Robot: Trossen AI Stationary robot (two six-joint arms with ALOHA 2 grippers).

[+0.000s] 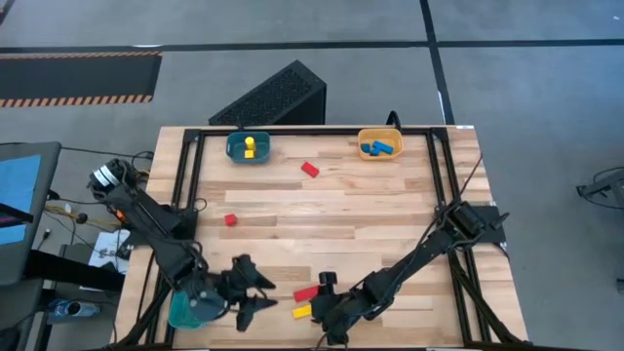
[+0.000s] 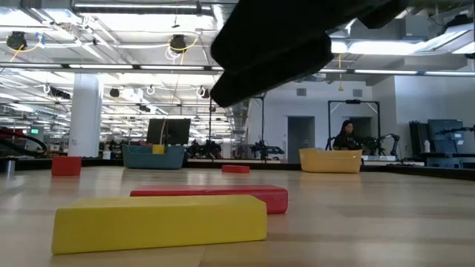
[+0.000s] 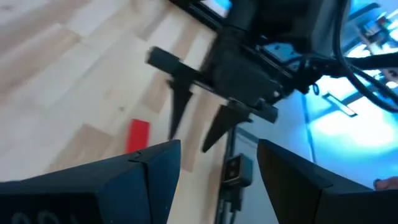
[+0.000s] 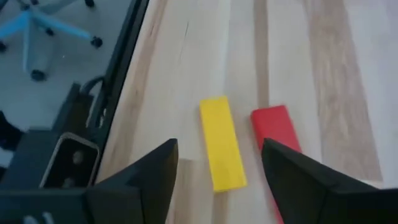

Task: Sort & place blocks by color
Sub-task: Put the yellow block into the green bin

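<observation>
- Right wrist view: right gripper (image 4: 217, 180) hangs w/ fingers spread, nothing between them, just above the yellow bar (image 4: 221, 151); red bar (image 4: 275, 129) lies just beside it, apart by a thin gap. Both sit near the table's (image 1: 390, 205) front edge, about mid-width.
- Risk: bars lie so close that a descending finger could land on the red bar or wedge into the gap, shoving it or pinching both at once.
- Risk: grip across the bar's length instead of its narrow width would likely slip; bar could twist out.
- Left gripper (image 1: 255, 290) also open and empty, near the front edge just left of centre, close to the right arm; if both move toward the bars, arms could collide.
- Teal bin (image 1: 249, 147) at the back edge, left of centre, already holds a yellow block (image 1: 250, 147); orange bin (image 1: 379, 144) at back right holds blue blocks (image 1: 381, 148). Long carry to the back, so a weak grip may drop the bar midway.
- Loose red cube (image 1: 231, 220) near the left edge and red block (image 1: 310, 170) near the back lie by the carry path; low travel could knock them.
</observation>
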